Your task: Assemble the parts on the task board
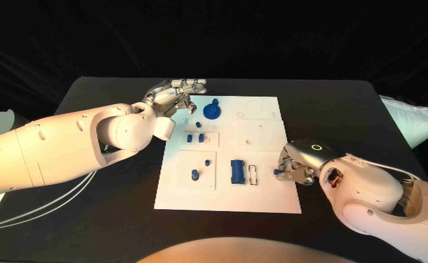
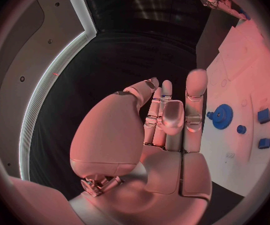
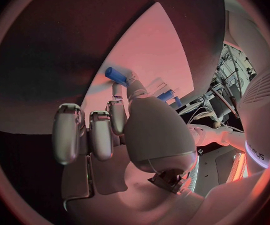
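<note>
White, flat and rigid-looking, the task board (image 1: 268, 195) lies in the middle of the black table (image 1: 357, 102); we judge it will not flex under a light press, though it could slide if pushed sideways. Next in size, the left hand (image 1: 175, 97) hovers at the board's far left corner with its fingers (image 2: 195, 92) nearly straight, close together and holding nothing. The right hand (image 1: 294, 167) sits at the board's right edge, near side; the right wrist view shows a small blue peg (image 3: 117, 75) pinched at its fingertips while the other fingers (image 3: 69, 130) curl loosely. Of the parts, the blue gear (image 1: 212, 111) is the widest, lying flat near the left hand; we would take it by its toothed rim, since the face offers no purchase. The blue block (image 1: 237, 171) stands in the board's near middle, beside a slim white slot piece (image 1: 253, 174); its long flat sides look best for a grip. Small blue pegs (image 1: 198, 138) and a knob (image 1: 195, 176) lie in the left recesses. We judge all parts to be hard, light plastic, smooth enough to slip or roll, so pinches should be firm and centred; whether the held peg is square in the fingers we cannot tell.
</note>
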